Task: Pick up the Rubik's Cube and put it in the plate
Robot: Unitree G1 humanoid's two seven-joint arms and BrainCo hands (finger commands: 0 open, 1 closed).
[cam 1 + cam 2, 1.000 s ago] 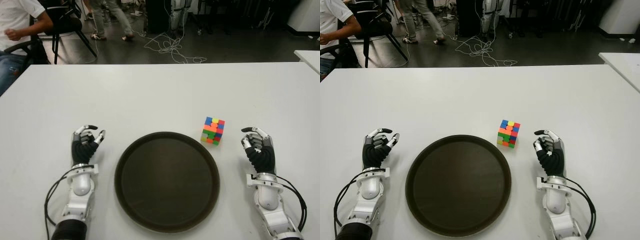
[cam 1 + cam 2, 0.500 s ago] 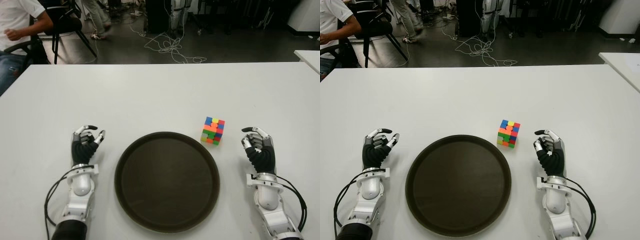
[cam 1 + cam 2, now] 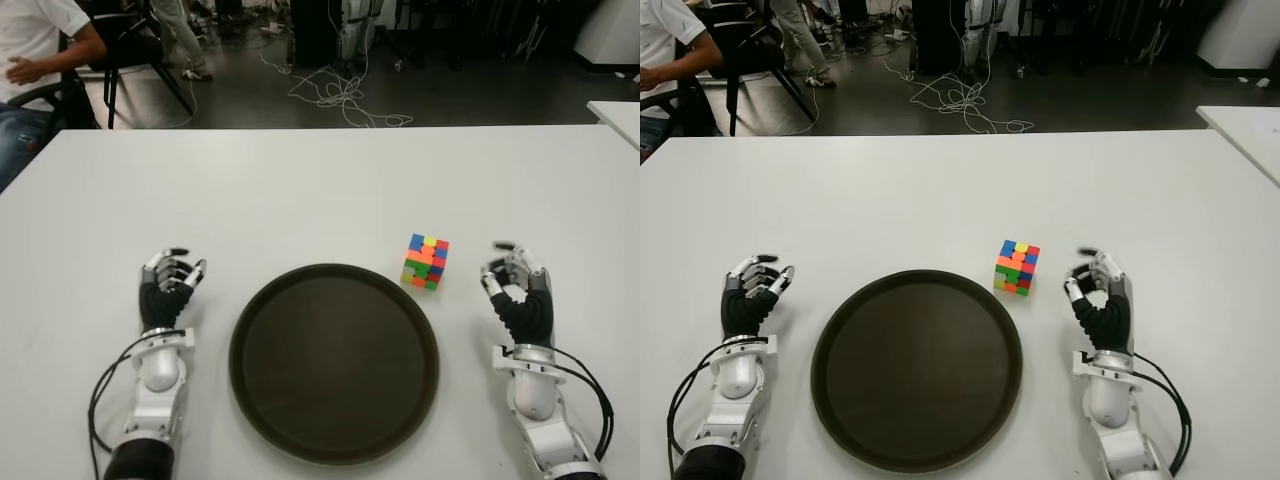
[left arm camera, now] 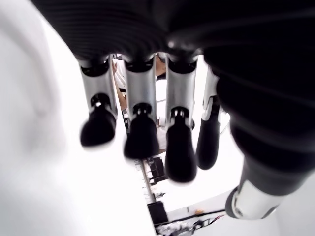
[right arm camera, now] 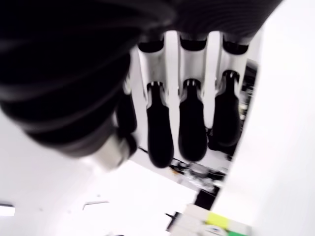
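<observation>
White tabletop (image 3: 300,190), dark floor behind with a tangle of cables (image 3: 345,95), a chair (image 3: 130,50) and a seated person (image 3: 35,40) at far left, another person's legs (image 3: 180,35) farther back.

Round dark plate (image 3: 334,362) at tabletop centre near the front edge, nothing in it.

Rubik's Cube (image 3: 426,261) on the tabletop just past the plate's far-right rim, close to the rim but apart from it, upright, slightly turned. Also visible at the edge of the right wrist view (image 5: 211,223), beyond the fingertips.

Right robot hand (image 3: 515,290) right of the cube, near it, not touching. Fingers (image 5: 189,125) loosely curled, thumb apart from them, holding nothing.

Left robot hand (image 3: 170,285) left of the plate, well apart from the cube. Fingers (image 4: 140,132) relaxed, slightly bent, holding nothing.

Both forearms reach in from the front edge, cables looping at each wrist. Contact between hands and tabletop: cannot tell.

Cube not grasped, not in the plate.
</observation>
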